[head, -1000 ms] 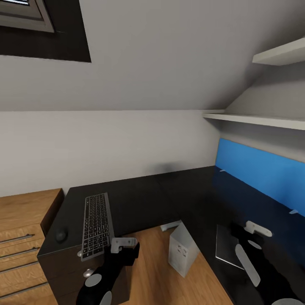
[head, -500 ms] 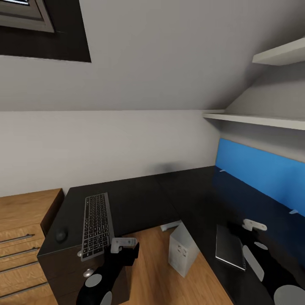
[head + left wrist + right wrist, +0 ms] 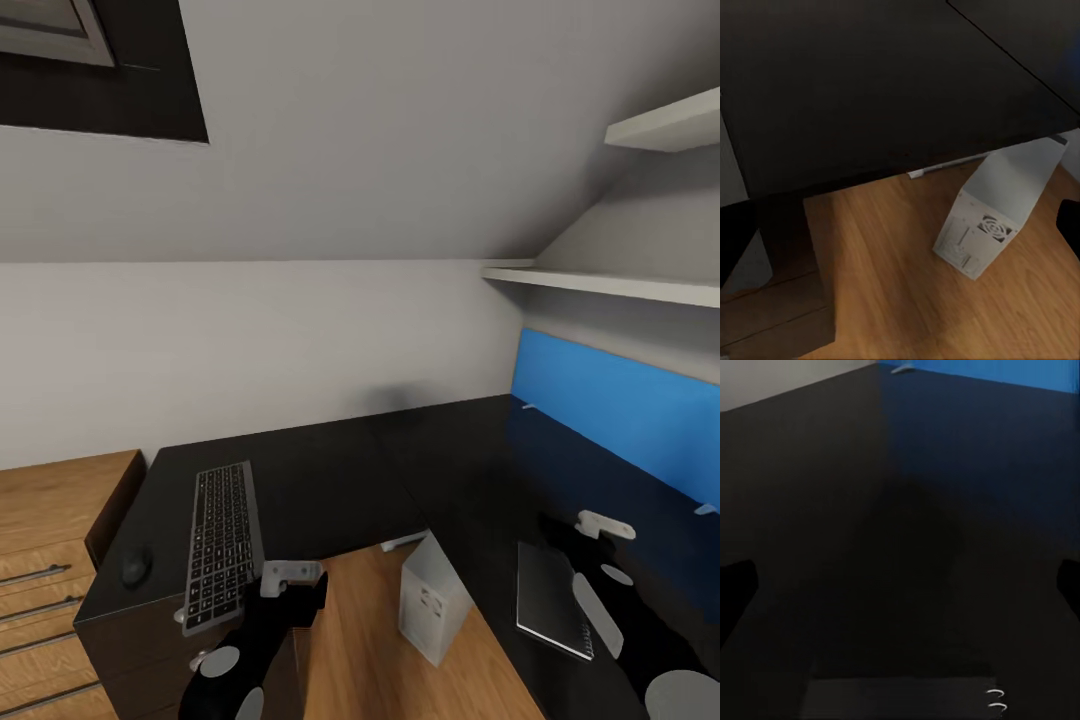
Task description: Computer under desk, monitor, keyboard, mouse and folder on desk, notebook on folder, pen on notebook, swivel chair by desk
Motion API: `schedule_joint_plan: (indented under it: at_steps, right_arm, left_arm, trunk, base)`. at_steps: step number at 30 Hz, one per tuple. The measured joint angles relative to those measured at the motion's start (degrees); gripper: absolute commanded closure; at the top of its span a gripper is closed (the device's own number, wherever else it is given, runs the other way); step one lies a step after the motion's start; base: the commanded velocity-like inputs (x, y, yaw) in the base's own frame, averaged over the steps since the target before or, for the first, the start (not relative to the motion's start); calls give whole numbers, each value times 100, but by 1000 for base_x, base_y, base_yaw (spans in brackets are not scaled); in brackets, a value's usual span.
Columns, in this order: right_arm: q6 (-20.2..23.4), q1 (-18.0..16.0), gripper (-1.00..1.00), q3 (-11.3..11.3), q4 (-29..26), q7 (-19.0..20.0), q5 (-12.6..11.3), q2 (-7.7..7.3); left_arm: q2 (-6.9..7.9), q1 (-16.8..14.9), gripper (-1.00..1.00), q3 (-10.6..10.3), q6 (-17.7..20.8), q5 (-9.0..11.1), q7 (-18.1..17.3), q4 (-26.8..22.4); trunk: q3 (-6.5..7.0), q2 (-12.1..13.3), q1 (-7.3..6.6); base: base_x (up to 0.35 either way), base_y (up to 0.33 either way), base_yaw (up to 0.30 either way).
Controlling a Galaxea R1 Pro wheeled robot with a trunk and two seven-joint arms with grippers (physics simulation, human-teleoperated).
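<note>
Since a second ago the head camera has shifted slightly, so the whole scene sits differently in frame; the right gripper has edged further over the desk and more of the notebook now shows beside the arm. Notebook lies flat on the right wing of the desk, below the blue wall panel; spiral edge just in the right wrist view. Keyboard and mouse sit on the left wing; computer stands on the floor at the desk's inner corner. Likely step: taking the notebook, so pinch at an edge, low and level. Right arm reaches forward over the desktop, finger spread cannot be made out; left gripper hangs by the keyboard's near end, spread likewise unclear.
</note>
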Motion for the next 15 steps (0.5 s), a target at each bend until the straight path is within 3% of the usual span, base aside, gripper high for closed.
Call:
schedule_joint_plan:
  at_steps: [3, 4, 11, 15]
  right_arm:
    - [-9, 0, -100, -60, 61, -115, 18, 2]
    - [219, -45, -100, -59, 449, -267, -9, -14]
    - [383, -170, -100, -54, 691, -358, -9, -30]
    - [358, -452, -100, -52, 1240, -360, -12, -41]
  left_arm:
    - [-2, 0, -100, -6, -2, 6, 1, -16]
    - [-5, 0, -100, -19, -7, 8, 1, -142]
    - [-15, 0, -100, -24, -22, 9, -2, -182]
    - [-11, 0, -100, -18, -25, 9, -3, -185]
  trunk:
    - [0, 0, 2]
    - [-1, 1, 3]
    - [0, 0, 3]
    - [0, 1, 3]
  base:
    - [116, 0, 0]
    - [7, 0, 0]
    - [2, 0, 0]
    - [7, 0, 0]
